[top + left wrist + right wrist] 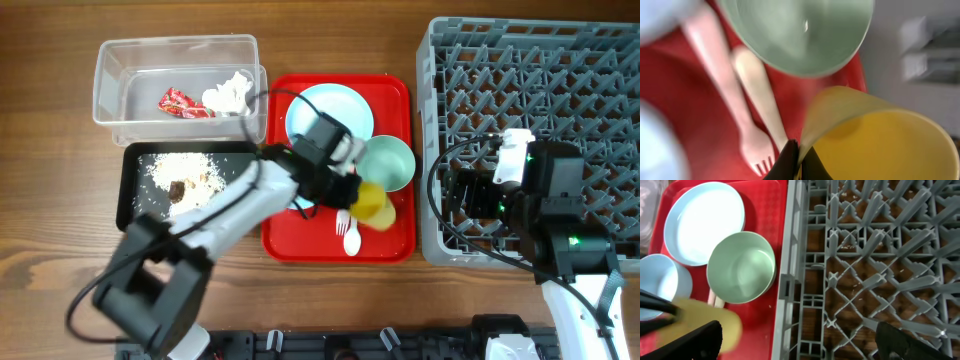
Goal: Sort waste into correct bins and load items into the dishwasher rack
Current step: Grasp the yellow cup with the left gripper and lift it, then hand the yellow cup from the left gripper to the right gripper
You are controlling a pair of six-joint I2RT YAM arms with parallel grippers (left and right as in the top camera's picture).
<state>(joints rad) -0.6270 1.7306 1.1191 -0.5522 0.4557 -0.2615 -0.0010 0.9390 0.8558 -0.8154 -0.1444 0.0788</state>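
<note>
left gripper (pixel 798 159): clamped on cup (pixel 885 145) rim
cup: centre of overhead, over red tray (pixel 290 240) lower right corner, just below mint bowl (pixel 388 163)
right gripper (pixel 800 342): fingers wide, empty, over rack (pixel 865 255) left edge
tub (pixel 105 70): upper left, holds wrapper (pixel 180 101) and tissue (pixel 230 93)

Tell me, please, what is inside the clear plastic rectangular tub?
Inside the clear plastic rectangular tub lie a small red printed snack wrapper and, beside it, a crumpled white tissue. Whatever might sit beneath the tissue is hidden.
</note>
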